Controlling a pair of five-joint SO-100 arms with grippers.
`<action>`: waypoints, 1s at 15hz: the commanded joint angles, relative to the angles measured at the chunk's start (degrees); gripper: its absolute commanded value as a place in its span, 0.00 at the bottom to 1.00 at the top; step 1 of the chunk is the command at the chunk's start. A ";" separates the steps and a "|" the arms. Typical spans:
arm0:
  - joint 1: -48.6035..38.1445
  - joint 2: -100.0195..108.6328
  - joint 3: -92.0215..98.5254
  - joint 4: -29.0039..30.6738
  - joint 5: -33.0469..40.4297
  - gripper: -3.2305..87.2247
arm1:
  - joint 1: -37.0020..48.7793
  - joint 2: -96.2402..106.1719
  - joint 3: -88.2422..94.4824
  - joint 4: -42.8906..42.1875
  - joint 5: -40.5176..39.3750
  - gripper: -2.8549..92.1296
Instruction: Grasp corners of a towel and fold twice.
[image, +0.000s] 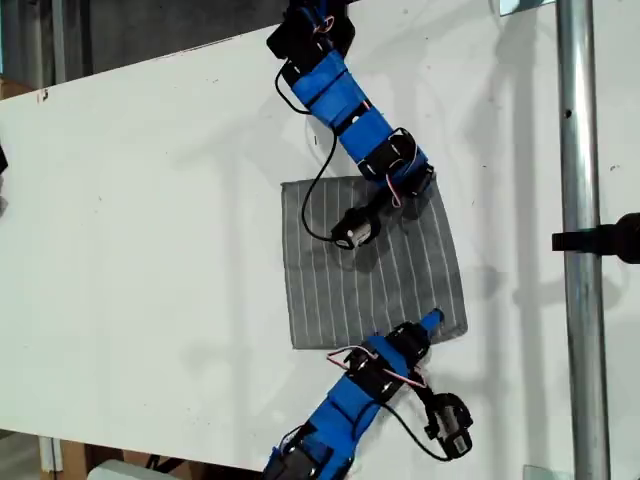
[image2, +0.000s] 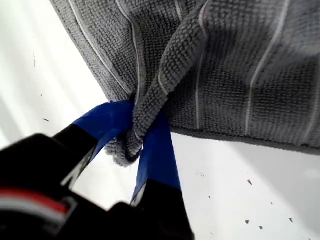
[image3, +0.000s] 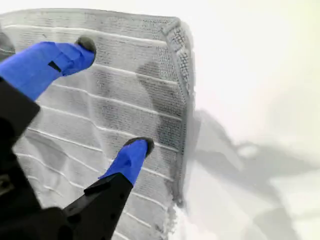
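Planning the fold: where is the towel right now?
In the exterior view, the towel lies on the white table, right of centre, left of the metal pole.

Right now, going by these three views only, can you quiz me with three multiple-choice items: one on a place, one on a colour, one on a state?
1. Where does the towel lie in the exterior view?
A. between the two arms
B. at that view's far left edge
C. draped over the metal pole

2. What colour are the towel's stripes?
A. red
B. white
C. yellow

3. What is my first pincer doing?
A. open over bare table
B. shut on a towel corner
C. holding a cup

Key:
1 A: one arm reaches in from that view's top and the other from its bottom.
2 B: thin white lines cross the grey cloth.
3 B: the first wrist view shows its blue fingers clamping the bunched corner.
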 joint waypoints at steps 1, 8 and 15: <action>0.97 -3.78 -8.53 1.32 -2.11 0.39 | 1.49 2.29 -0.18 0.09 -0.62 0.03; 2.02 -15.38 -8.44 5.01 -7.65 0.40 | 1.32 2.20 0.00 0.09 -0.62 0.03; 1.05 -19.25 -8.79 13.36 -8.35 0.00 | 1.49 2.11 0.00 -0.18 -0.62 0.03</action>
